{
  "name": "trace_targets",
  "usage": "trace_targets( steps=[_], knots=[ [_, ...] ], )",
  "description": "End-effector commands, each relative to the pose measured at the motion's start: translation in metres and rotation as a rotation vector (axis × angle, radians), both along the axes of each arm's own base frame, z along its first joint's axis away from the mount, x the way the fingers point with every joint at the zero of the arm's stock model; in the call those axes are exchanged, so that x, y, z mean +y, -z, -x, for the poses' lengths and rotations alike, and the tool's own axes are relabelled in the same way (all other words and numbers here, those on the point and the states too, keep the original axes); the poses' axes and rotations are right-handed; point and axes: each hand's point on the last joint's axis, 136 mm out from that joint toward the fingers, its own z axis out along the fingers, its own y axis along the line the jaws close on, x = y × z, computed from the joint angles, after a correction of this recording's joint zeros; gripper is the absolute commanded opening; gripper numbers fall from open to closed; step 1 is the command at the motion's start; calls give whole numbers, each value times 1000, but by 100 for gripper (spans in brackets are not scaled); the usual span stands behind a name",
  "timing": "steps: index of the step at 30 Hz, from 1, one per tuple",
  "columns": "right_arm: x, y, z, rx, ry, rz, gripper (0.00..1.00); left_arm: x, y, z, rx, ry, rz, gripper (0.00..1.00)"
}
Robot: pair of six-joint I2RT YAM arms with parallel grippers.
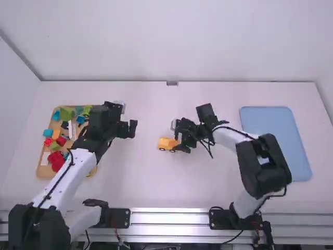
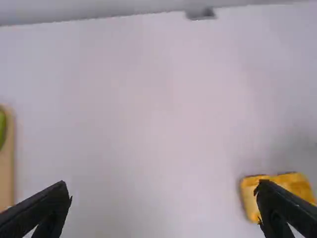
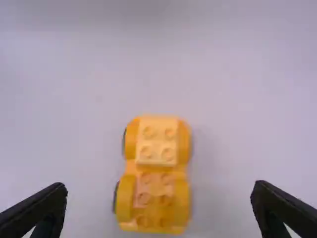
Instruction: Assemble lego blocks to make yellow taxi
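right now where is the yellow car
In the high view the yellow car stands on the table just left of the right gripper; the right wrist view shows it between that gripper's open fingers.

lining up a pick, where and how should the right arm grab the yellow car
Likely best: take the yellow car by its long sides, from straight above. It stands on its wheels, longer than wide, and the right claw is open with a finger off each long side.
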Motion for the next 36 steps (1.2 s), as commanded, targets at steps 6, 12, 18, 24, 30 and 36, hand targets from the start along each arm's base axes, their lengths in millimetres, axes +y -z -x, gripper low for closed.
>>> trace_targets(
  steps=[6, 12, 18, 24, 30, 36],
  knots=[
    [30, -108, -7, -25, -51, -405, 99, 54, -10, 23, 26, -390, 61, 99],
    [54, -137, 6, -8, -119, -507, 99, 86, -25, 54, 19, -577, 133, 99],
    [90, -156, 19, 12, -125, -543, 99, 129, -37, 108, -20, -907, 180, 99],
    [108, -165, 28, -25, -183, -504, 99, 150, -45, 152, -52, -1091, 226, 99],
    [121, -168, 31, -68, -197, -453, 99, 173, -51, 178, -1, -1225, 199, 99],
    [127, -178, 34, -76, -216, -461, 99, 188, -64, 161, 96, -1225, 196, 99]
  ],
)
